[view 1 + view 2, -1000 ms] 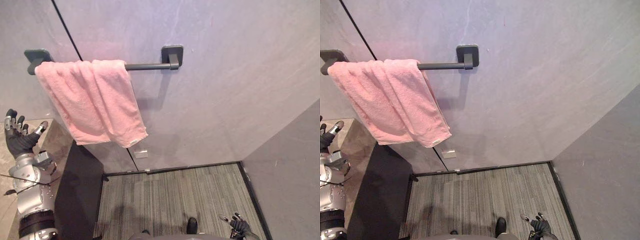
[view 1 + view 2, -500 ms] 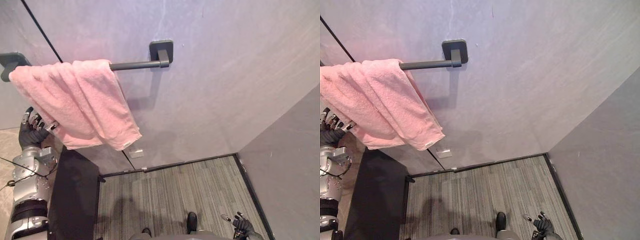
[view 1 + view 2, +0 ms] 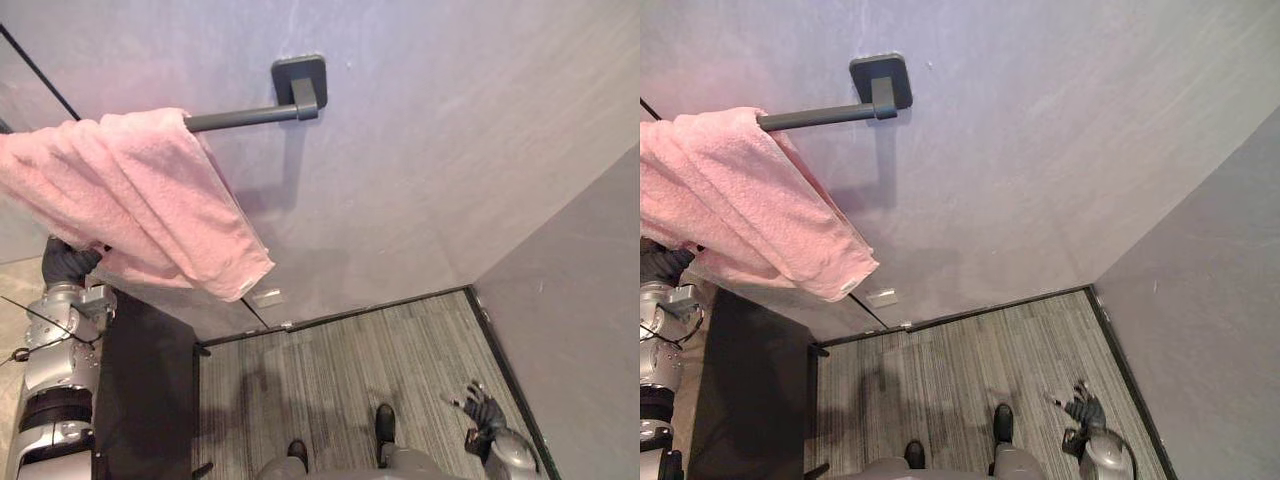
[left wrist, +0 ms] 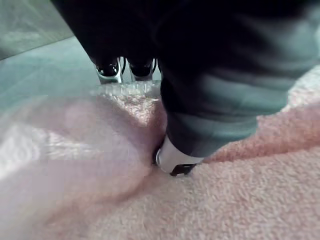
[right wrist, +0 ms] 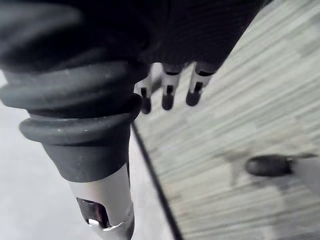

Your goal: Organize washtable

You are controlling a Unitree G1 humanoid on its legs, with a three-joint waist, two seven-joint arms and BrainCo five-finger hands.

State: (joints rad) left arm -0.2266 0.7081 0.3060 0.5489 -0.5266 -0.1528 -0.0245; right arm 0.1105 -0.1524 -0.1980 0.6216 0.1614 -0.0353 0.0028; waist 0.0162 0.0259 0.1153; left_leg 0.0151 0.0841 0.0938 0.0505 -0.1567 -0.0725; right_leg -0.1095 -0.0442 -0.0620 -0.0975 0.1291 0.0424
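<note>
Seemingly the left hand (image 3: 66, 262), tucked behind the hanging fold at 9 o'clock with a grip I cannot tell, is about to straighten the pink towel (image 3: 140, 200); it should draw the cloth evenly along the rail (image 3: 240, 117), not tug one edge. The towel drapes bunched over the rail's 9 o'clock end, its long axis slanting toward 5 o'clock, lower corner pointing there. At 5 o'clock the right hand (image 3: 482, 408) hangs above the floor (image 3: 330, 370), fingers loosely spread, empty.
</note>
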